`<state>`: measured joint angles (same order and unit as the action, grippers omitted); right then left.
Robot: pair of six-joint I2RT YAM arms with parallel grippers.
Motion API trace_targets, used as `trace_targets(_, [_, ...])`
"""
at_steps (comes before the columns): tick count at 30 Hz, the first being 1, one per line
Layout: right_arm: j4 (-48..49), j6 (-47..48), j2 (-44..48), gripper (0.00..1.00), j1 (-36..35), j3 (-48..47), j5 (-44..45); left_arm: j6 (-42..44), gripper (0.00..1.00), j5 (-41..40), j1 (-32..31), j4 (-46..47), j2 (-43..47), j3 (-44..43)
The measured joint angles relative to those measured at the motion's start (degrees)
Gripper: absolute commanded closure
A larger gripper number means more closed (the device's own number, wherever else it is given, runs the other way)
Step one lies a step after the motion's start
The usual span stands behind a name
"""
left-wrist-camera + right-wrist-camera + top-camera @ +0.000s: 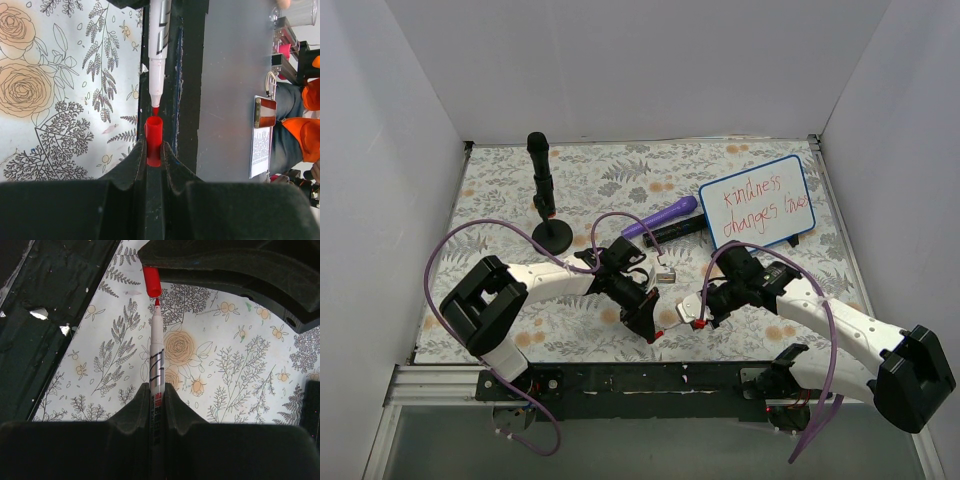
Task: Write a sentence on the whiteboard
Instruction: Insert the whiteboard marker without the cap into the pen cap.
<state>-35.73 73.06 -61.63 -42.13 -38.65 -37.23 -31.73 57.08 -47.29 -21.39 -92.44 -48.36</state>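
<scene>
Left gripper (154, 146), jaws closed on the red cap (153, 131), lines its mouth up with the marker (156, 355) clamped in the right gripper (156, 390), apparently for recapping. Upper right of the top view, the whiteboard (794, 178) carries the sentence (755, 205).

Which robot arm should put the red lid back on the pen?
Probably the left arm: the left gripper pinches the red cap, lined up just short of the tip of the marker, which the right gripper holds.
</scene>
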Motion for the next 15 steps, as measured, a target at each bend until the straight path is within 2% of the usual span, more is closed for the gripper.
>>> trace_targets(15, [0.4,-0.4,-0.7,0.99,-0.9,0.0,0.0,-0.2,1.0,0.8,-0.2,0.5,0.0,0.0])
